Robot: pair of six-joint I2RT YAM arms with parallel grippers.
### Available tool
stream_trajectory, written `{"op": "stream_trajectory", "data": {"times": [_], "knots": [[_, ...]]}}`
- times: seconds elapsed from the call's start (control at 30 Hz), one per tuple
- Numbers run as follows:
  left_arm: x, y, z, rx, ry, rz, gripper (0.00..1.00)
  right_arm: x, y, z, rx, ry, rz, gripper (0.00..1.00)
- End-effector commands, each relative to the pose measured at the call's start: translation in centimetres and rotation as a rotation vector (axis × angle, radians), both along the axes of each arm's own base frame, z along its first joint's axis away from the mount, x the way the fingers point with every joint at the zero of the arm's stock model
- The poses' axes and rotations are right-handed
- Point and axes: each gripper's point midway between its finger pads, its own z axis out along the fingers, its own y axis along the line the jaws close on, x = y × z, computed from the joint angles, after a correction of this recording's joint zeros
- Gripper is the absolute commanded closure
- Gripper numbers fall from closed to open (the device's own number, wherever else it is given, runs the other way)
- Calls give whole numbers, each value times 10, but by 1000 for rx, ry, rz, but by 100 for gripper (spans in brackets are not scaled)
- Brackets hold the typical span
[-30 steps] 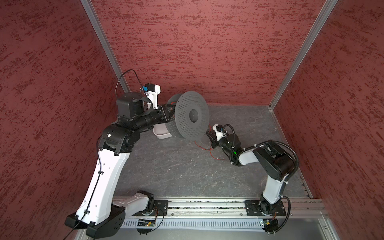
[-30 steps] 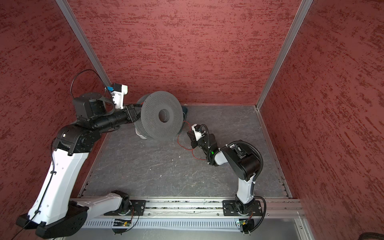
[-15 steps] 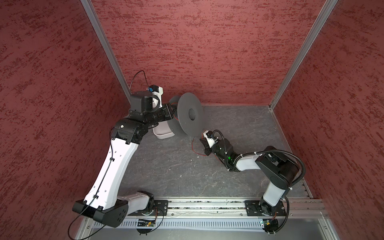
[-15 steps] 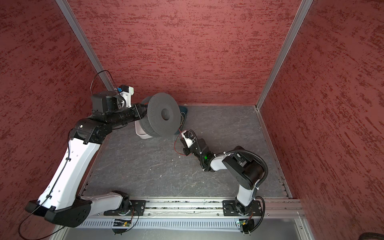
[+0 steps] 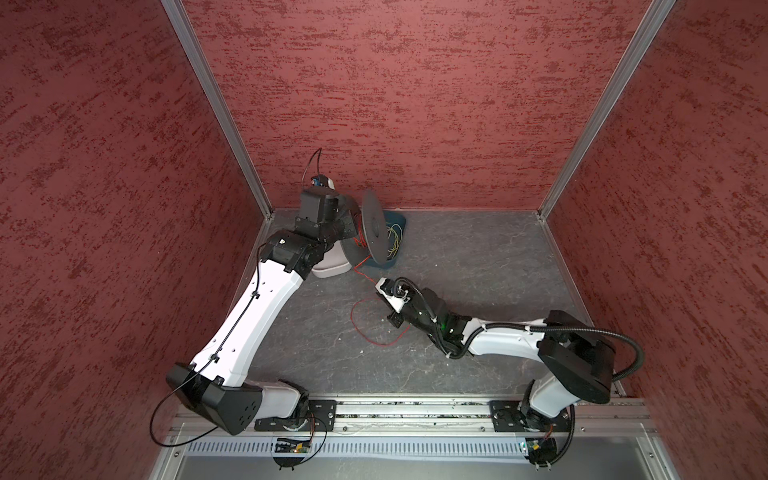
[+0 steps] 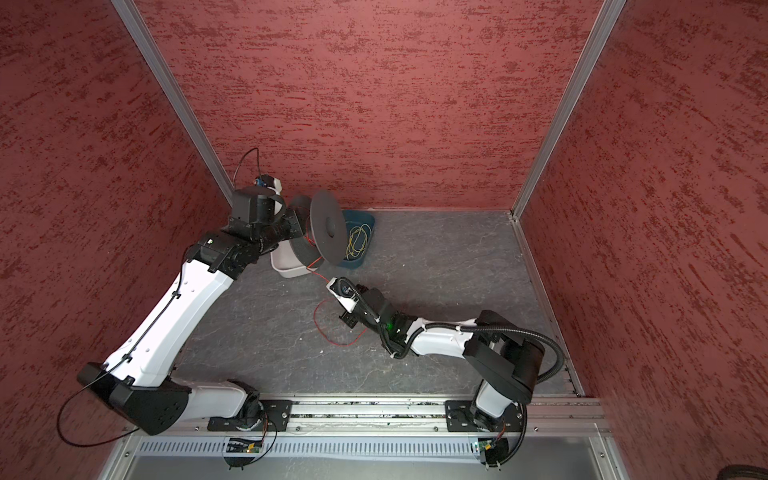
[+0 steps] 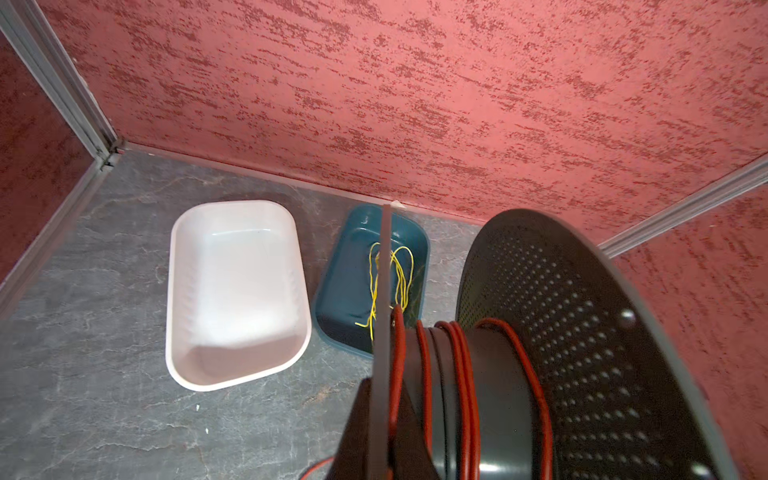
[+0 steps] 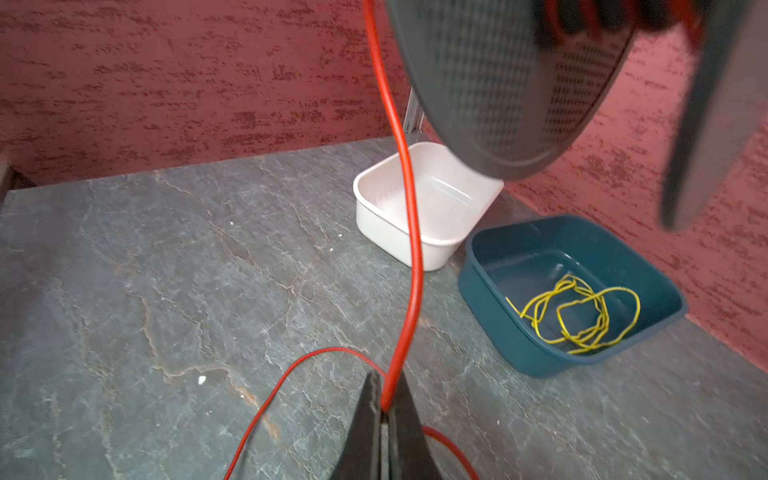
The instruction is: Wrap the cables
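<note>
A black perforated spool [image 5: 372, 226] [image 6: 328, 226] hangs edge-on over the trays at the back, with several turns of the red cable [image 7: 461, 374] round its core. My left gripper [image 7: 382, 384] is shut on the spool's thin flange. From the spool [image 8: 498, 83] the cable [image 8: 409, 208] runs down into my right gripper [image 8: 384, 395], which is shut on it. In both top views the right gripper [image 5: 379, 286] [image 6: 330, 283] sits low, just in front of the spool. In front of it, slack cable [image 5: 361, 328] [image 6: 322, 328] lies in a loop on the floor.
A white empty tray [image 7: 237, 291] and a blue tray [image 7: 345, 282] holding thin yellow-green wires [image 7: 399, 270] stand side by side against the back wall, under the spool. Red walls close in the left, back and right sides.
The left arm has carried the spool back toward the corner and turned it from face-on to edge-on. The right gripper has moved left toward the spool, and its jaws have closed tight on the cable.
</note>
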Motion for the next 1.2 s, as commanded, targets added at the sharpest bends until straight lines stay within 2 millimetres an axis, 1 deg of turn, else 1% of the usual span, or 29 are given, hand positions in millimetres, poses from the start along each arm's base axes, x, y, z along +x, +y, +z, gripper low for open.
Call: {"op": "stream_trajectory", "data": {"times": [0.0,0.1,0.13,0.17,0.27,0.47,0.6,0.7,0.8,0.93,0.97,1.07,1.17], "knots": [[12,11,19,111,-104,98,100,-3,-4,28,-25,-57,-9,100],[14,12,7,194,-81,121,100,-4,-12,51,-13,-92,-22,100],[15,13,3,216,-73,127,100,-4,-13,52,-22,-101,-26,100],[15,13,0,236,-67,132,100,-6,-18,68,-2,-126,-33,100],[15,11,-7,290,-55,135,100,0,-28,88,-9,-175,-84,100],[11,-2,-24,387,-22,91,100,32,-53,113,-74,-258,-263,100],[5,-12,-29,419,-10,27,100,60,-74,130,-69,-248,-359,100],[-2,-21,-31,429,1,-18,100,75,-87,142,-48,-227,-393,100],[-9,-31,-31,445,10,-71,100,93,-99,148,-33,-183,-406,100],[-21,-49,-23,456,-5,-157,100,118,-115,149,-10,-99,-423,100],[-25,-55,-19,447,-12,-188,100,129,-117,140,-15,-55,-422,100],[-37,-70,-8,401,-20,-273,100,152,-127,127,-1,46,-424,100],[-52,-87,2,317,-10,-379,100,165,-127,108,-8,116,-391,100]]}}
